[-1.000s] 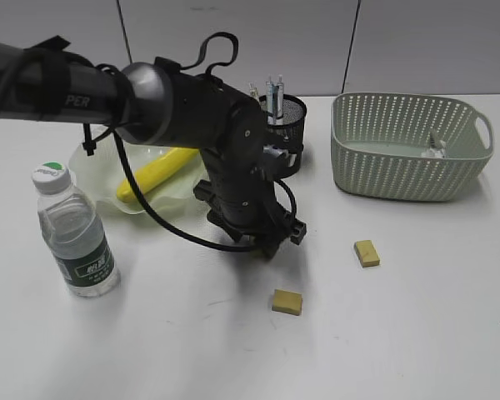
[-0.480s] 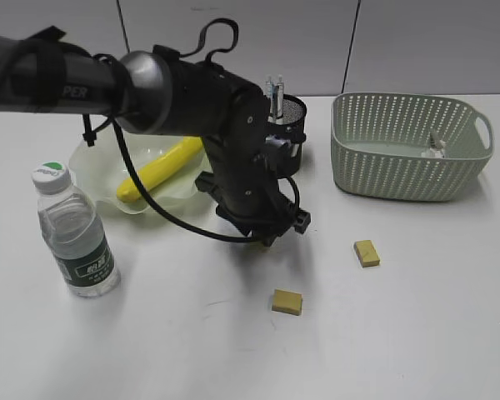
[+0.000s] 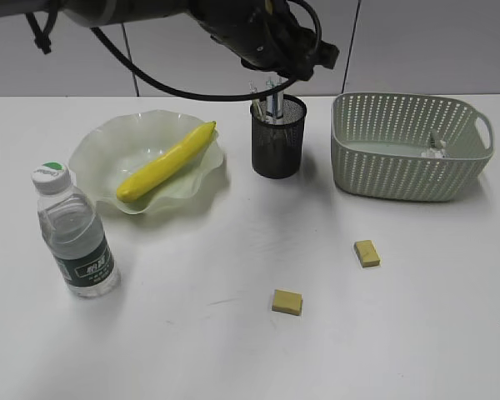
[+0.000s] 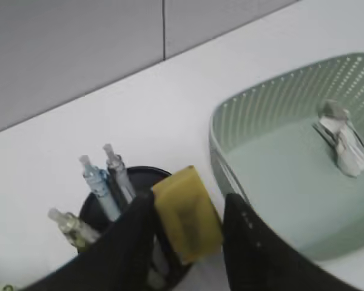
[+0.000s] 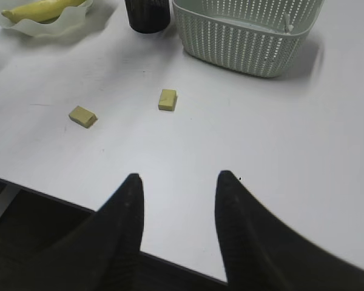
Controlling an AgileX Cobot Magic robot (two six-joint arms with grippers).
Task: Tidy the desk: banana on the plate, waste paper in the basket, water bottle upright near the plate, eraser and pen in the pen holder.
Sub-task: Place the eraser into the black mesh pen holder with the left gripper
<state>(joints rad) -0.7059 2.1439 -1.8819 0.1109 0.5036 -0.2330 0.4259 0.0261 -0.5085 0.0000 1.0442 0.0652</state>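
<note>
The left arm reaches in from the upper left of the exterior view, its dark wrist raised high with cables looped around it. The left gripper [image 4: 185, 233] points downward, and between its two black fingers [image 4: 130, 242] sits a yellow eraser [image 4: 187, 213], pinched on both sides (tilted a little in the grip). The right gripper [image 5: 177, 209] is held high and level, its two dark fingers [image 5: 124, 212] parted with nothing between them, tips angled forward and apart.
</note>
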